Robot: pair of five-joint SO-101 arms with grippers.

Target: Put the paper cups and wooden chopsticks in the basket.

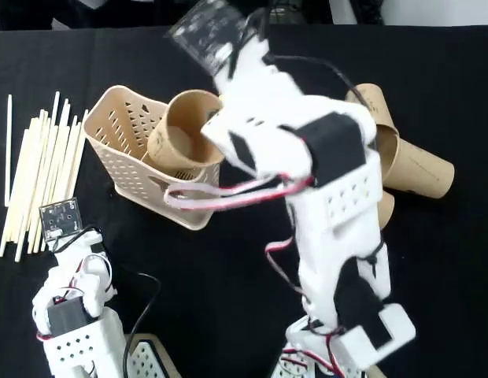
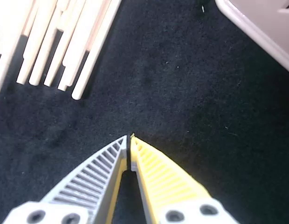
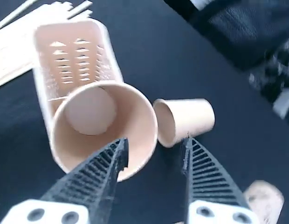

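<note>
Nearest, at 7 o'clock on the black desk (image 1: 212, 315), my left tool (image 2: 130, 140) hangs low over the cloth. Its grey and yellow fingers (image 2: 98, 172) are pressed tip to tip, with nothing between them. Bare cloth lies open ahead of it. The wooden chopsticks (image 1: 39, 173) fan out loose at 9 o'clock, their near ends (image 2: 56, 42) just beside the tool. A corner of the basket (image 2: 256, 23) shows toward 1 o'clock from it.

Farther out, at 10 o'clock, the beige slotted basket (image 1: 122, 134) holds one paper cup (image 1: 181, 134), whose open end faces my right tool (image 3: 154, 142). That tool is partly open above the cup's rim (image 3: 102, 126), one finger across the mouth and the other outside the wall, and it grips nothing. Whether a finger touches the rim I cannot tell.

At 2 to 3 o'clock the loose paper cups (image 1: 413, 165) lie on their sides in a cluster, partly behind my right arm (image 1: 330, 181) and apart from the basket. Another loose paper cup lies on its side between the basket and the desk's far edge at 12 o'clock.
</note>
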